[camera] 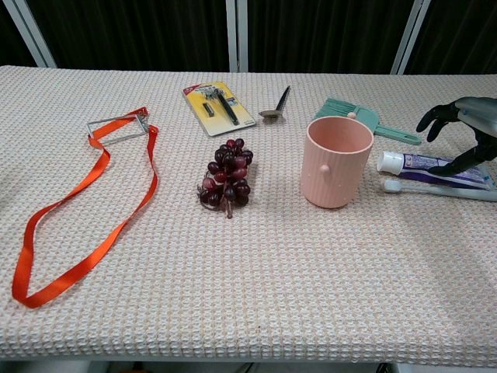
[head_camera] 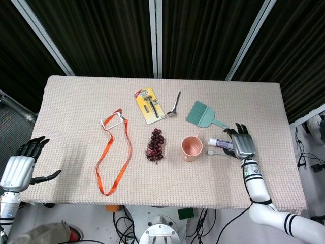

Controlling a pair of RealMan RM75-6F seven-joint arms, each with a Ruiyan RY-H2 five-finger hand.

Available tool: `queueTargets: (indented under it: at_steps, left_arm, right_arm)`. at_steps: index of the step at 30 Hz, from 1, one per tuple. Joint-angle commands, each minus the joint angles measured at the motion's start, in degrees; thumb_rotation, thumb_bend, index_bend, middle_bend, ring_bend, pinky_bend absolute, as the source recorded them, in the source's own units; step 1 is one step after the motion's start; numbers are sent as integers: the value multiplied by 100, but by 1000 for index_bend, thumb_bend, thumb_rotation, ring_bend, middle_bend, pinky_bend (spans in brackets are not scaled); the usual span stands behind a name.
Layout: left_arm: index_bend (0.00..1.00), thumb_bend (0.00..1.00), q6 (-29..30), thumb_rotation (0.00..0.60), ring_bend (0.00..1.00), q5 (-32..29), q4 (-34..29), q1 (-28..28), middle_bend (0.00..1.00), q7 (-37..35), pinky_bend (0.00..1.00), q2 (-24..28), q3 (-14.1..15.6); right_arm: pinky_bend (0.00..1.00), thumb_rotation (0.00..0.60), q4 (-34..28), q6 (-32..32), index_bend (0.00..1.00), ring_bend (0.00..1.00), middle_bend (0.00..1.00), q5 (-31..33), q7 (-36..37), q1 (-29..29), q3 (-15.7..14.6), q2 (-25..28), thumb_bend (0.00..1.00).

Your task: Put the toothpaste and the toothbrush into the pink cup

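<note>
The pink cup [head_camera: 192, 147] [camera: 335, 162] stands upright right of the table's middle. Just to its right lies the toothpaste tube [head_camera: 220, 143] [camera: 435, 165], white cap toward the cup. The white toothbrush [head_camera: 212, 152] [camera: 435, 189] lies along the tube's near side. My right hand [head_camera: 242, 142] [camera: 464, 128] hovers over the tube's far end with its fingers spread and curved downward, holding nothing. My left hand [head_camera: 23, 162] hangs open off the table's left front corner, far from these objects, and the chest view does not show it.
A green hand brush [head_camera: 202, 114] [camera: 365, 118] lies behind the cup. A spoon [head_camera: 174, 105] [camera: 276, 104] and a yellow razor pack [head_camera: 149, 105] [camera: 217, 107] are farther back. Dark grapes [head_camera: 156, 145] [camera: 227, 177] sit left of the cup, and an orange lanyard [head_camera: 114, 152] [camera: 85, 210] lies further left.
</note>
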Motion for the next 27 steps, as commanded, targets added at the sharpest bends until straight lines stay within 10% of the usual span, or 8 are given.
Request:
queueTargets:
  at_steps: [1, 27]
  left_arm:
    - [125, 84, -7, 264, 95, -24, 3, 4, 89, -17, 206, 12, -7]
    - [124, 84, -37, 268, 96, -32, 95, -2, 89, -136, 206, 36, -3]
  right_arm:
    - [0, 600, 67, 13, 314, 0, 323, 51, -33, 58, -20, -77, 536]
    - [0, 600, 432, -46, 554, 97, 480, 476, -306, 430, -76, -473, 662]
